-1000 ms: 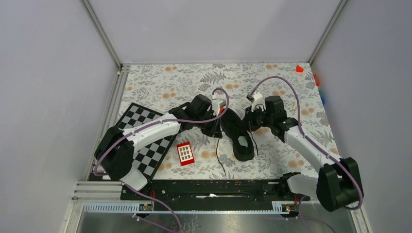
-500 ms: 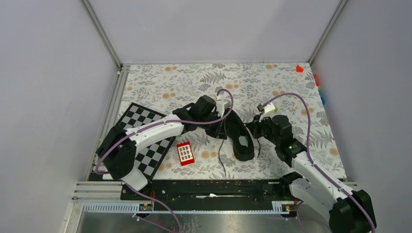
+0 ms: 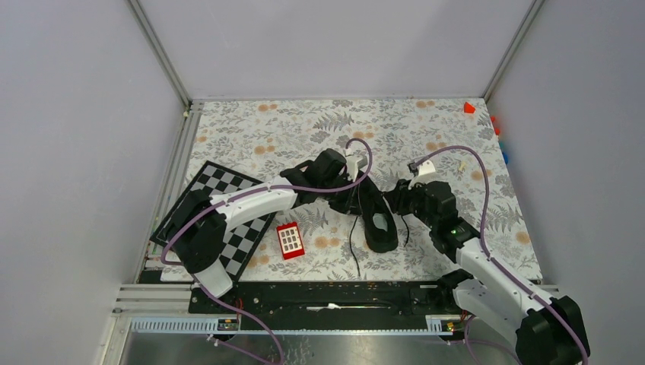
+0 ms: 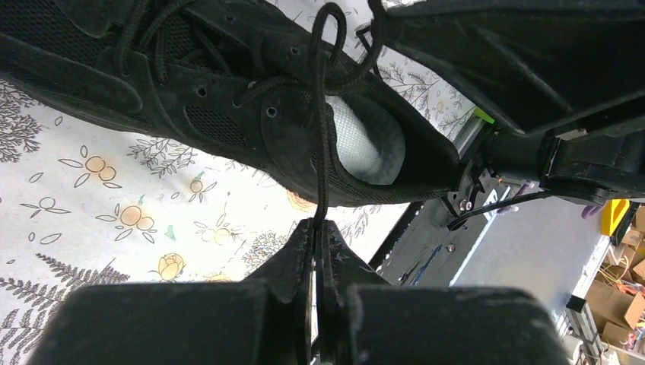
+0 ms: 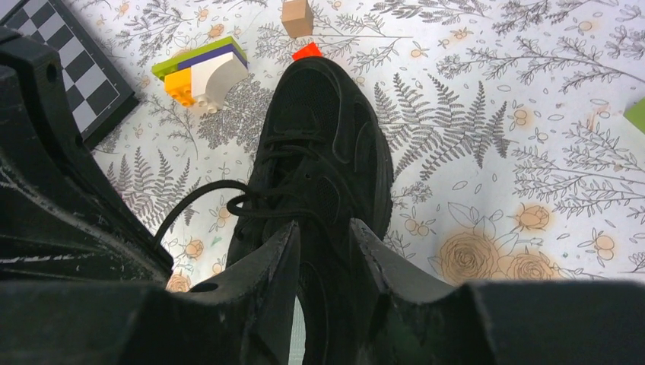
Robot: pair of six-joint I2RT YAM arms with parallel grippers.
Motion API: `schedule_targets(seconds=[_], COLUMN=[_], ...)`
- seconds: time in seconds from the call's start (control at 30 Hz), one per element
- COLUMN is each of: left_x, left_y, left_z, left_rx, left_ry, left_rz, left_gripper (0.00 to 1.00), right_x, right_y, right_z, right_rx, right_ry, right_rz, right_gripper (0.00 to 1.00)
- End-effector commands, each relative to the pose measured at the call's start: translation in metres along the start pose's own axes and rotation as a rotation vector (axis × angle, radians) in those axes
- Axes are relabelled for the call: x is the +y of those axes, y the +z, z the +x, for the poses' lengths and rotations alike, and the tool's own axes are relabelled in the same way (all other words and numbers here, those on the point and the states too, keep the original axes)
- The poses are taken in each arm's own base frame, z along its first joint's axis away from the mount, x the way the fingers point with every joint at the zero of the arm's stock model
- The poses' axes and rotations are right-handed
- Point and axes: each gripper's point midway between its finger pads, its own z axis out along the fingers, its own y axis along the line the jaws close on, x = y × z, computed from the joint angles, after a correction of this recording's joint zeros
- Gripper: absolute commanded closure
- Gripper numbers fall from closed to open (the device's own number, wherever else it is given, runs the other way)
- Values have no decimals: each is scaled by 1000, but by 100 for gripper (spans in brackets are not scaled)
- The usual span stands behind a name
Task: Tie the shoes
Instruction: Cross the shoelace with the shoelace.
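The black shoe (image 3: 374, 214) lies mid-table, toe pointing away from the arm bases, its pale insole (image 4: 363, 141) showing in the left wrist view. My left gripper (image 3: 346, 199) is at the shoe's left side, shut on a thin black lace (image 4: 322, 137) that runs in a slack loop from my fingertips (image 4: 318, 225) to the shoe. My right gripper (image 5: 325, 228) hovers over the shoe (image 5: 327, 144) from its heel end, with the jaws apart above the tongue and the lace crossings and nothing pinched between them. A loose lace end (image 3: 354, 255) trails on the table toward the bases.
A red block with white studs (image 3: 290, 239) lies left of the shoe, beside a checkerboard (image 3: 220, 199). Coloured blocks (image 5: 199, 71), a tan cube (image 5: 297, 17) and a red piece (image 5: 307, 51) sit beyond the toe. A red block (image 3: 469, 107) is at the back right corner.
My right gripper has turned and its jaws have opened. My left gripper has shifted right, closer to the shoe, still shut on the lace.
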Motion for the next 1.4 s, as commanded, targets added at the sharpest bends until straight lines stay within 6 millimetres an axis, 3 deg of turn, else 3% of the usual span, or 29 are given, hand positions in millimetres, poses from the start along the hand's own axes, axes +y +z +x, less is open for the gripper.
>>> schedule_targets(seconds=[0.0,0.17,0.33,0.47,0.57,0.7,0.77,0.87,0.9,1.03,1.23,1.27,1.37], left_x=[-14,-14,-15,-15,-16,-16,-16,-16,-17,-17,-18,-18,-19], left_y=[-14,-14,-15,-15,-17,-18,-18,-18,-18,-19,-17,-17,-17], left_z=[-32,-32,-28,-28,-29,-30,-29,-29,-29,-28,-28,-28,-28], left_rx=[-114,-114,-106,-105,-110,-112,-110,-108,-107,-106,-101,-100,-101], left_ry=[27,26,28,28,32,33,33,33,33,33,31,30,32], left_rz=[19,23,27,28,27,24,27,29,31,32,40,42,43], left_gripper=[100,100,100,100,100,100,100,100,100,100,100,100,100], right_x=[10,17,21,23,25,19,10,-3,-6,-11,-12,-12,-8], right_y=[-9,-13,-8,-5,-8,-16,-17,-15,-14,-10,0,3,9], right_z=[-16,-12,-17,-19,-24,-31,-31,-17,-10,7,5,1,-3], right_rx=[-16,17,42,77,68,21,6,50,82,141,121,110,103], right_ry=[22,-3,-39,-72,-86,-97,-108,-110,-106,-88,-100,-104,-108], right_rz=[-27,-71,-90,-105,-110,-76,-27,35,46,63,60,60,39], right_gripper=[62,71,70,93,100,97,87,59,58,55,52,53,69])
